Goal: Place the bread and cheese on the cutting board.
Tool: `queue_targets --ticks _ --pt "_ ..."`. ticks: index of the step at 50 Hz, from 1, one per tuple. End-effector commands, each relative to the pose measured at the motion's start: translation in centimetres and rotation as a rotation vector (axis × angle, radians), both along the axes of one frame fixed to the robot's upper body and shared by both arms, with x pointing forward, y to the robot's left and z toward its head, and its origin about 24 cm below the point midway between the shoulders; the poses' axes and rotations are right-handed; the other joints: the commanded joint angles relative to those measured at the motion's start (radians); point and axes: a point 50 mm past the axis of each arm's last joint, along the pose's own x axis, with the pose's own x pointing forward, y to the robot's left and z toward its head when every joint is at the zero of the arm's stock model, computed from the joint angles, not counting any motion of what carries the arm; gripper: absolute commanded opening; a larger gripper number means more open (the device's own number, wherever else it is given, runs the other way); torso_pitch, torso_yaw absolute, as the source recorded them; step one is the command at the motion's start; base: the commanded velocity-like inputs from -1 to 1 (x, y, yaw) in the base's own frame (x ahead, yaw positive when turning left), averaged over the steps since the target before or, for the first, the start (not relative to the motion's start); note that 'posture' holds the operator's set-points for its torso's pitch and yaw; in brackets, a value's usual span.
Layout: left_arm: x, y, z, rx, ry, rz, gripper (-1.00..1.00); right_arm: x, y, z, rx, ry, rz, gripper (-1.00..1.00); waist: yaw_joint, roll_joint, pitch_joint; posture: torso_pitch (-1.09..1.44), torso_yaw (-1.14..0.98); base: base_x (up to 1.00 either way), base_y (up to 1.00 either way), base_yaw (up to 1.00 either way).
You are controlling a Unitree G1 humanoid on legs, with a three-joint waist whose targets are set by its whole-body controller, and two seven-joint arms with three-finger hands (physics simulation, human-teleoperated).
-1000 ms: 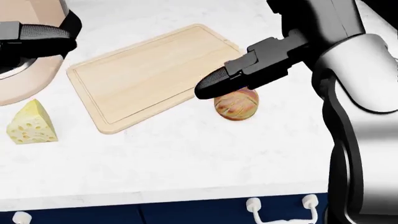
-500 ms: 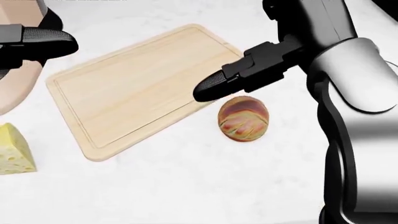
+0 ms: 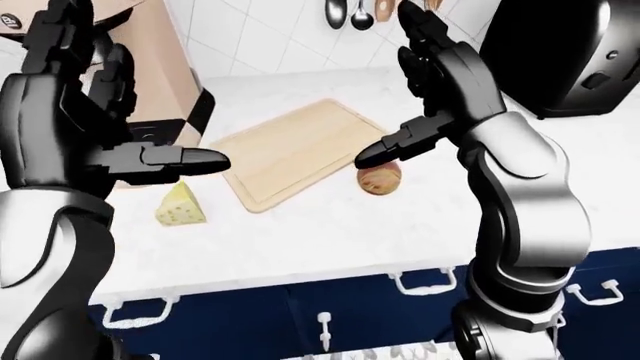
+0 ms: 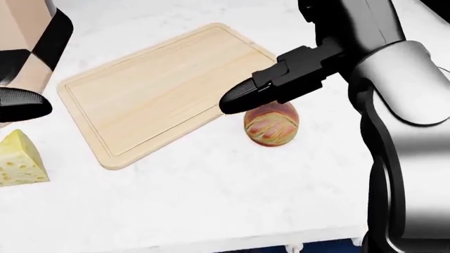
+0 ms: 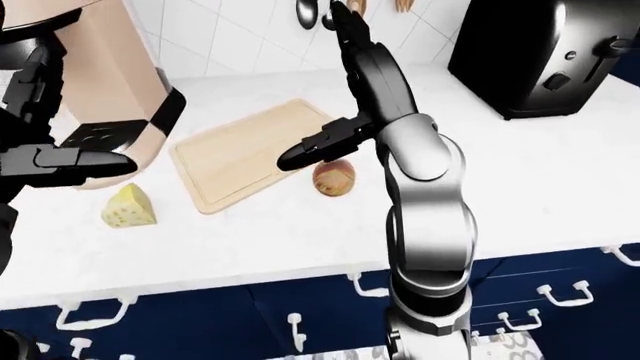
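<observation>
Checking progress: nothing is placed yet. Your cutting board [image 4: 151, 84] is bare; bread [image 4: 271, 124] sits on the counter [image 4: 211, 200] just off its right edge, cheese [image 4: 21, 159] off its left. Right hand [image 3: 440, 67] and left hand [image 3: 75, 112] hover, fingers spread, holding nothing.

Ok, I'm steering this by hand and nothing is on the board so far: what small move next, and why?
Probably lower the left hand onto the cheese: its fingers are open, the thumb pokes out just above the cheese, and the cutting board lies bare right beside it. The bread can wait.
</observation>
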Motion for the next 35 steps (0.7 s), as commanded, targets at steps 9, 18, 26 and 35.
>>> queue_targets --ticks 9,18,26,35 --pt "-1.7 1.9 -1.2 0.05 -0.048 -0.018 1.0 -0.7 0.0 1.4 0.006 -0.084 0.0 1.0 0.0 0.013 -0.023 0.0 0.0 0.0 0.0 0.0" --pt "-1.8 3.8 -2.3 0.057 -0.016 0.013 1.0 -0.6 0.0 1.3 0.007 -0.081 0.001 1.0 0.0 0.021 -0.025 0.0 0.0 0.0 0.0 0.0" --pt "-1.6 4.8 -3.8 0.084 0.016 0.015 1.0 -0.5 0.2 1.3 0.002 -0.077 0.003 1.0 -0.001 0.023 -0.03 0.0 0.0 0.0 0.0 0.0" --pt "-1.2 5.0 -5.0 0.102 0.041 -0.003 1.0 -0.3 0.2 0.9 -0.002 -0.072 0.005 1.0 0.0 0.018 -0.036 0.0 0.0 0.0 0.0 0.0"
